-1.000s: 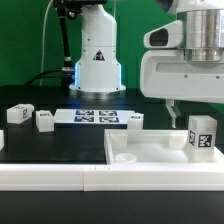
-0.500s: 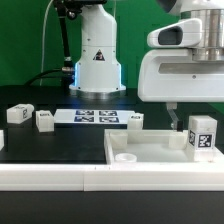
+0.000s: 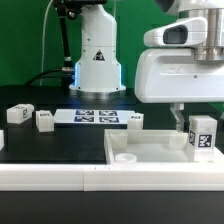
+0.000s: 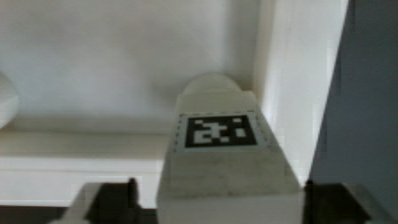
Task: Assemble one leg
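A leg (image 3: pixel 203 135), a white post with a square tag, stands upright in the right end of the large flat white tray-like part (image 3: pixel 150 148). My gripper (image 3: pixel 190 115) hangs over the leg's top. One finger (image 3: pixel 178 114) shows just off the leg's left side with a small gap; the other finger is hidden. In the wrist view the leg (image 4: pixel 222 140) fills the space between the two dark fingers (image 4: pixel 114 202) of my gripper (image 4: pixel 222 205). A thin gap shows on one side, and the other side is nearly touching. The jaws stand open around the leg.
Three more legs lie on the black table: two in the exterior view's left (image 3: pixel 18 114) (image 3: pixel 44 120) and one behind the tray (image 3: pixel 134 120). The marker board (image 3: pixel 95 117) lies between them. The arm's base (image 3: pixel 97 62) stands at the back. A round corner hole (image 3: pixel 125 157) shows in the tray.
My gripper has shifted a little toward the exterior view's right, bringing the visible finger nearer the leg. The leg stands almost where it was.
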{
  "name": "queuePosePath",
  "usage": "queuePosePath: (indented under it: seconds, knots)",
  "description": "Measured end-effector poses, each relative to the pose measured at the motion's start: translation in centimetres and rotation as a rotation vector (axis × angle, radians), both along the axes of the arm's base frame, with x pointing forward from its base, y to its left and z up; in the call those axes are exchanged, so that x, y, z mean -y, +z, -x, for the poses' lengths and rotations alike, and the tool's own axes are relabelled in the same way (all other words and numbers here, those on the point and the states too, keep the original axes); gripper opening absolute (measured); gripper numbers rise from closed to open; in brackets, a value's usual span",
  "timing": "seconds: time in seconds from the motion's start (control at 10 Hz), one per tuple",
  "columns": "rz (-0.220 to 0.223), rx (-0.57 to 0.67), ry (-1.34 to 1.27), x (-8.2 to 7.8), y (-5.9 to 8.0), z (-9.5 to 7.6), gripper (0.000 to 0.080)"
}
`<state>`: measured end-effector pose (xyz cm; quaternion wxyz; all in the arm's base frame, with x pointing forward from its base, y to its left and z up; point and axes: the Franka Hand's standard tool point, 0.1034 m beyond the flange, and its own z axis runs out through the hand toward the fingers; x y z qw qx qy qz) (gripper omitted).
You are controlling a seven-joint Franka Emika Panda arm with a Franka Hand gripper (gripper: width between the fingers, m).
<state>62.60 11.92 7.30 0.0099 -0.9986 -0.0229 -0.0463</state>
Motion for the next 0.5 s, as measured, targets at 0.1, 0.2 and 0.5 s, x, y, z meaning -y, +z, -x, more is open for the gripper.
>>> queuePosePath:
  seconds: [0.1,0.2,0.5]
  knots:
    - [0.000,0.000,0.000,0.00,0.00,0.00,0.0292]
    - [0.000,0.000,0.000,0.01,0.00,0.00,0.0292]
    - [-0.010,-0.002,-0.065,0.00,0.00,0.00,0.0289]
